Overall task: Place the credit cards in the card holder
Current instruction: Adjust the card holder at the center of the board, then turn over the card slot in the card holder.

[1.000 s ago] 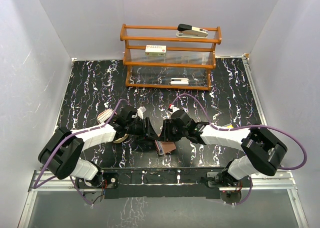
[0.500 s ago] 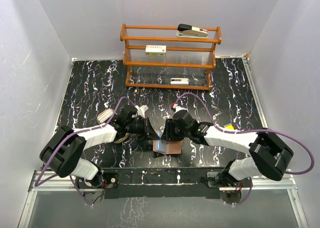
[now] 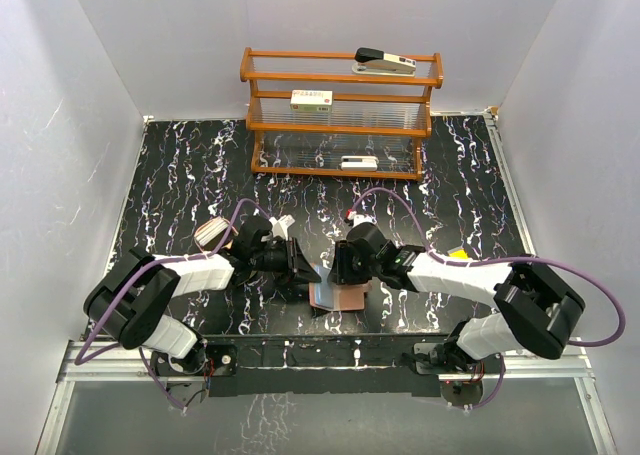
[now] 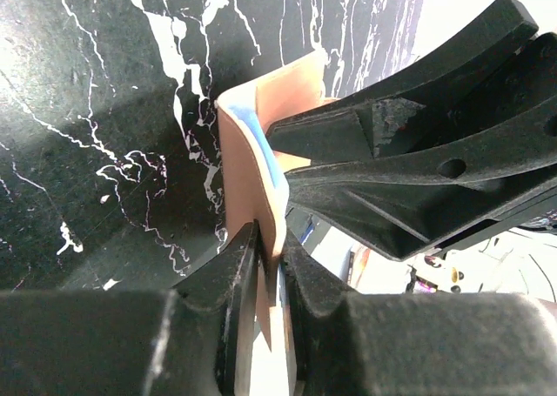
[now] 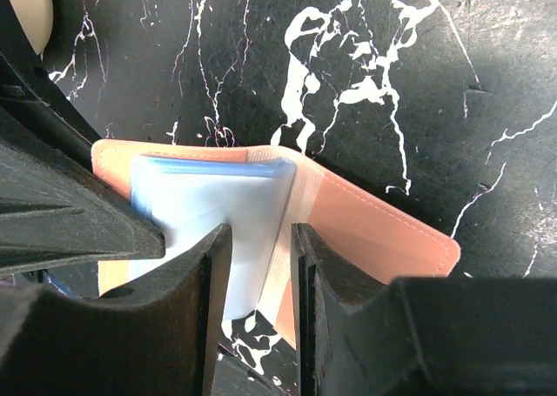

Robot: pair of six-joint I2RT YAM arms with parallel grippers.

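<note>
The card holder (image 3: 338, 297) is a reddish-brown leather wallet lying open on the black marbled table between both arms. In the left wrist view its left flap (image 4: 257, 152) stands up on edge, with my left gripper (image 4: 270, 244) shut on the leather. My left gripper (image 3: 308, 278) sits at the wallet's left side. My right gripper (image 5: 261, 239) hovers open over the fold and the bluish-grey pocket (image 5: 209, 209), nothing pinched between its fingers. It stands at the wallet's far edge (image 3: 343, 273). The credit cards are hidden in these views.
A tan oval tray (image 3: 212, 233) lies left of the left arm, partly covered by it. A wooden rack (image 3: 340, 125) stands at the back with white boxes (image 3: 311, 99) and a black-and-white tool (image 3: 385, 61) on top. A small yellow thing (image 3: 457, 252) lies by the right arm.
The wallet went from partly folded between the grippers to lying more open on the table. My left gripper closed on its left flap. Both arms shifted slightly toward the wallet.
</note>
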